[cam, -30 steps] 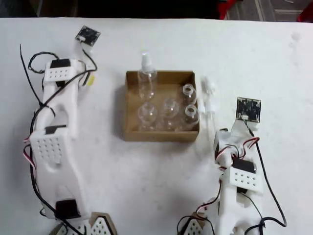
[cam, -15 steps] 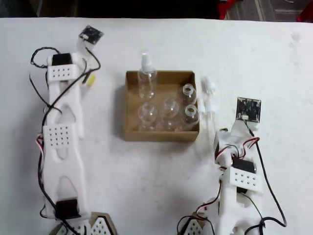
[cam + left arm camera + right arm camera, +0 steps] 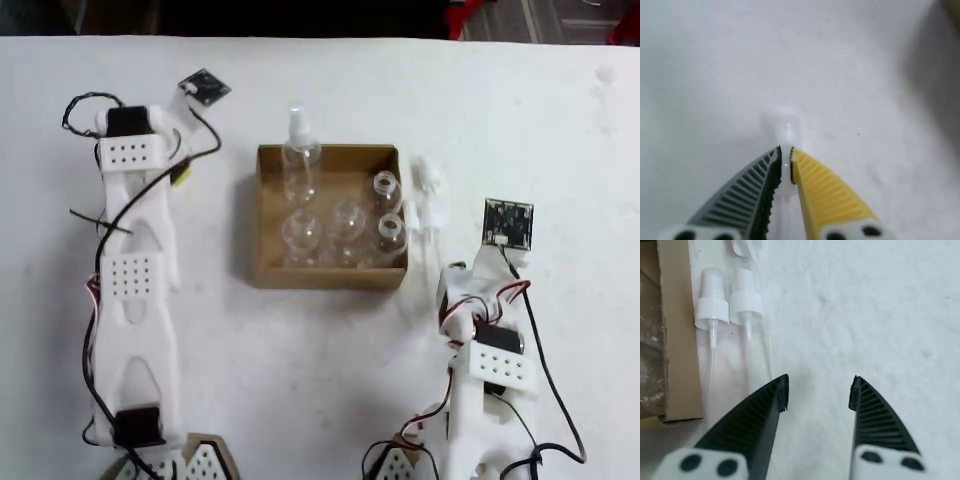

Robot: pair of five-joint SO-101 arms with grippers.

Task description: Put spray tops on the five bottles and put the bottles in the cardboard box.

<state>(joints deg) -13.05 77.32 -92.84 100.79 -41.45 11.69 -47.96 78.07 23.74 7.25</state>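
White surface [image 3: 300, 380] carries all of it, with the brown cardboard box [image 3: 328, 277] at its middle. The left arm [image 3: 130, 280] lies stretched out to the left of the box and well apart from it. The right arm [image 3: 490, 370] sits folded off the box's near right corner.

Five clear bottles stand inside the box. The capped bottle [image 3: 300, 160] is in the far left corner with a spray top on it. The four open bottles [image 3: 348, 222] fill the rest and have bare necks.

Loose spray tops [image 3: 428, 200] lie on the surface just beside the box's right wall. The right wrist view shows two of them [image 3: 712, 305] side by side, their thin tubes running along that wall.

The left pincer [image 3: 786, 157] is out to the left of the box's far left corner. It is closed on nothing, above a clear spray top [image 3: 787, 127], whose head pokes out just past the tips. The right pincer [image 3: 818, 385] is released with its jaws spread, over bare surface near the loose tops and touching none of them.
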